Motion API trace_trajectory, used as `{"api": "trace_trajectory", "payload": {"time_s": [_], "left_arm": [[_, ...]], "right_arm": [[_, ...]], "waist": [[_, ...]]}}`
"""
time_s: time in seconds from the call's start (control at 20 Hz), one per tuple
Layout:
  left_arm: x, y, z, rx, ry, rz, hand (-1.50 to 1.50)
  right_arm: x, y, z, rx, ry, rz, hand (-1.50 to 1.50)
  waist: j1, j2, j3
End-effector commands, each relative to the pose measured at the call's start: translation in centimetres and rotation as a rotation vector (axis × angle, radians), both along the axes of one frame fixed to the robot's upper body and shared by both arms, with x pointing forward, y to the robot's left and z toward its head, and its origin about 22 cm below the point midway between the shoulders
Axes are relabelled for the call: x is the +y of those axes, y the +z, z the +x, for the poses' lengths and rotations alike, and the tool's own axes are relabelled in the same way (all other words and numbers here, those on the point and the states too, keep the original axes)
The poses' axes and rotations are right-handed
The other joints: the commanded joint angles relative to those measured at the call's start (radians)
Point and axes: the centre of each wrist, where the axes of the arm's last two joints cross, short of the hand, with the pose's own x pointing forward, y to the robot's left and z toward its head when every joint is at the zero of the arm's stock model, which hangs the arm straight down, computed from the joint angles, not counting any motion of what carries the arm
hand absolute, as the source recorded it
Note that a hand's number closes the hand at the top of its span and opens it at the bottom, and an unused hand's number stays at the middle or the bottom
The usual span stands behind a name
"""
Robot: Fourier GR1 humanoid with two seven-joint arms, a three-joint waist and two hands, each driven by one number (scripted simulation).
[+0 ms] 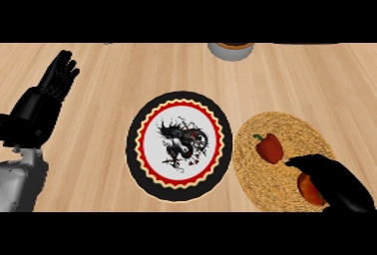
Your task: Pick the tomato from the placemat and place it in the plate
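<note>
A light wooden desk (110, 74) fills the view. In the middle lies a round plate (179, 145) with a black rim, a red zigzag ring and a black dragon-like drawing on white; no writing can be read on it. Just to its right is a round woven placemat (283, 124). On the placemat lies a red pepper (270, 147) with a green stem, and nearer, the tomato (309, 190), partly hidden. The right hand (335, 182) lies over the tomato, its fingers curled around it. The left hand (52, 87) rests at the left edge, fingers straight and up. A grey pot (230, 50) stands at the far edge.
</note>
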Motion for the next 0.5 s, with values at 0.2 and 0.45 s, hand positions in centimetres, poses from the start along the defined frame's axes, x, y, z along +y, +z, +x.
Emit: {"api": "trace_trajectory", "payload": {"time_s": [0.2,0.45], "left_arm": [[-0.8,0.2,-0.4,0.009,0.0,-0.001,0.0],[0.4,0.6,-0.2,-0.006,0.048,0.002,0.0]], "right_arm": [[0.4,-0.2,2.5,-0.287,0.046,0.053,1.5],[-1.8,-0.8,-2.3,-0.265,-0.357,-0.015,1.5]], "waist": [[0.005,0.001,0.004],[-0.044,-0.006,0.003]]}}
